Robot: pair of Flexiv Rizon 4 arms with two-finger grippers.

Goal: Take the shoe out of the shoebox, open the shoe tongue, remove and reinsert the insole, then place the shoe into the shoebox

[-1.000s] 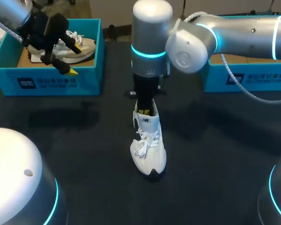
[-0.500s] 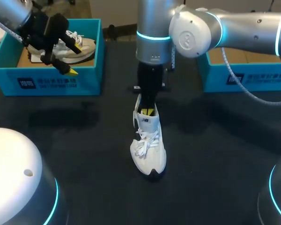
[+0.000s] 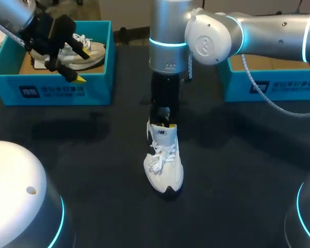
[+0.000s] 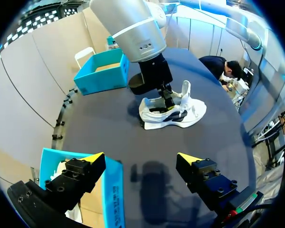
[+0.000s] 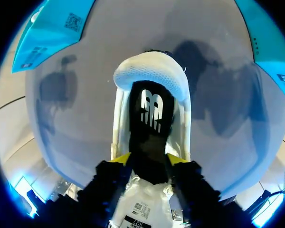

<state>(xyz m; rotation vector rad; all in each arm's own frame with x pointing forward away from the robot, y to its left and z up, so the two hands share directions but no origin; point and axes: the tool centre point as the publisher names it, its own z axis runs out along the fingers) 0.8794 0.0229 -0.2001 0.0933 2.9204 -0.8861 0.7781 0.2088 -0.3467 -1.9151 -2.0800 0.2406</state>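
R gripper [image 5: 149, 160] clamps black insole [image 5: 151, 111] from both sides; insole's lower end hidden btwn fingers. Shoe [image 3: 164, 163] upright at table ctr, heel partly hidden by R gripper in head view. L gripper [image 4: 141, 157] spread wide above shoebox [image 3: 67, 90] edge.

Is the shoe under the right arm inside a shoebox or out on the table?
Out. The shoe stands upright on the dark table, the right pincer closed on its black insole.
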